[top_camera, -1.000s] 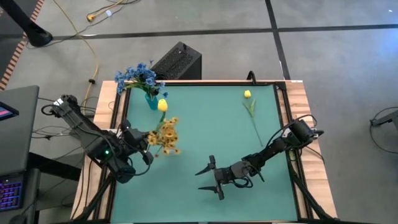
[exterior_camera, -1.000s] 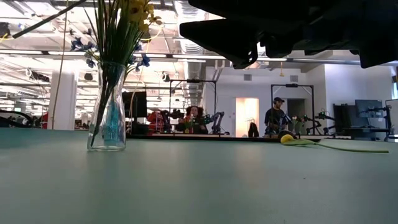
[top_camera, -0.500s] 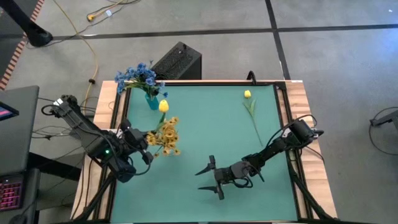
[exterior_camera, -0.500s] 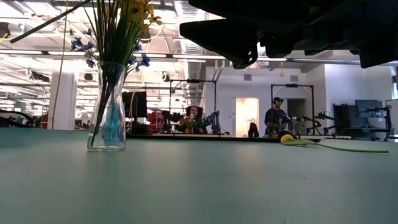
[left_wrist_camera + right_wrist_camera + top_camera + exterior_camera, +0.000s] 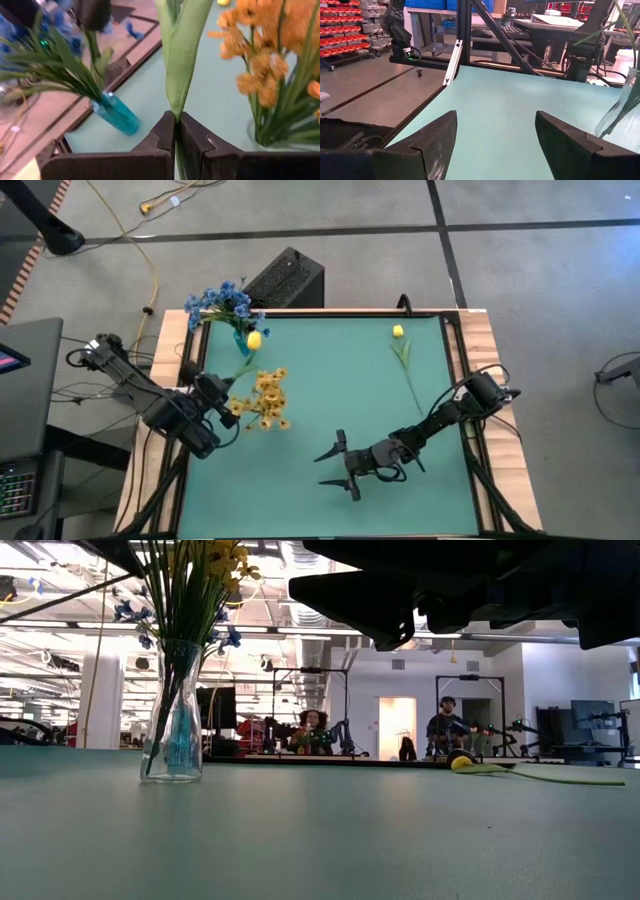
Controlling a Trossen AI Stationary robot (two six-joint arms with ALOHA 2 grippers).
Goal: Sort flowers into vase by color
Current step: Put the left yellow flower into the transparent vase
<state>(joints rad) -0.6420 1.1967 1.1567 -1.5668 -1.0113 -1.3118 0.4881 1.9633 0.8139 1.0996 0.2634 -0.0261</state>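
The yellow bud stem (image 5: 246, 350), clamped in the left gripper (image 5: 228, 394), angles away toward the blue vase (image 5: 240, 340), while the right gripper (image 5: 340, 462) waits agape.

The high view looks straight down from well above, taking in the whole green table (image 5: 330, 380) with both arms and the floor around it, while the low view sits at table-top height and looks level across the surface into the room behind, the clear vase (image 5: 172, 710) close at its left. The left wrist view looks forward from very close past its own fingers (image 5: 160, 140) at a blue vase (image 5: 116, 114). The right wrist view faces across the table toward shelving, catching the clear vase at its edge, which the low view shares.
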